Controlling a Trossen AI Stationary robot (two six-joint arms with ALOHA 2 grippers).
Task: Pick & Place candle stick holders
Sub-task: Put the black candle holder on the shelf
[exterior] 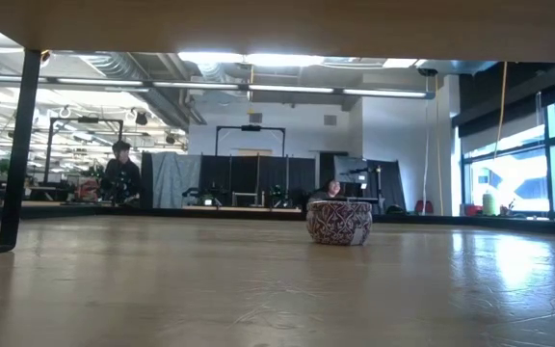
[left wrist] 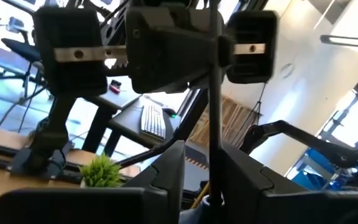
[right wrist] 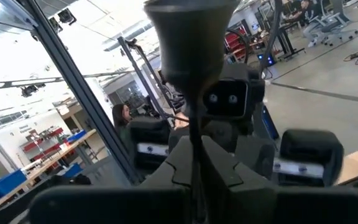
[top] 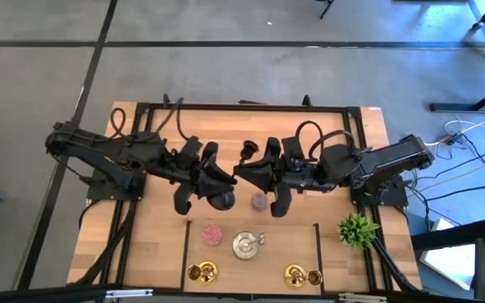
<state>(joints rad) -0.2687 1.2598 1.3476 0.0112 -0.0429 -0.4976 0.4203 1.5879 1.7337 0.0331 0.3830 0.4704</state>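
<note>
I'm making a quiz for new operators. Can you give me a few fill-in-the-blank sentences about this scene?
1. The right gripper is shut on the thin stem of the ___ candle holder.
2. The green plant stands on the robot's ___ side.
3. The silver holder stands beside the ___ glittery holder.

Missing words: black; right; pink
</note>
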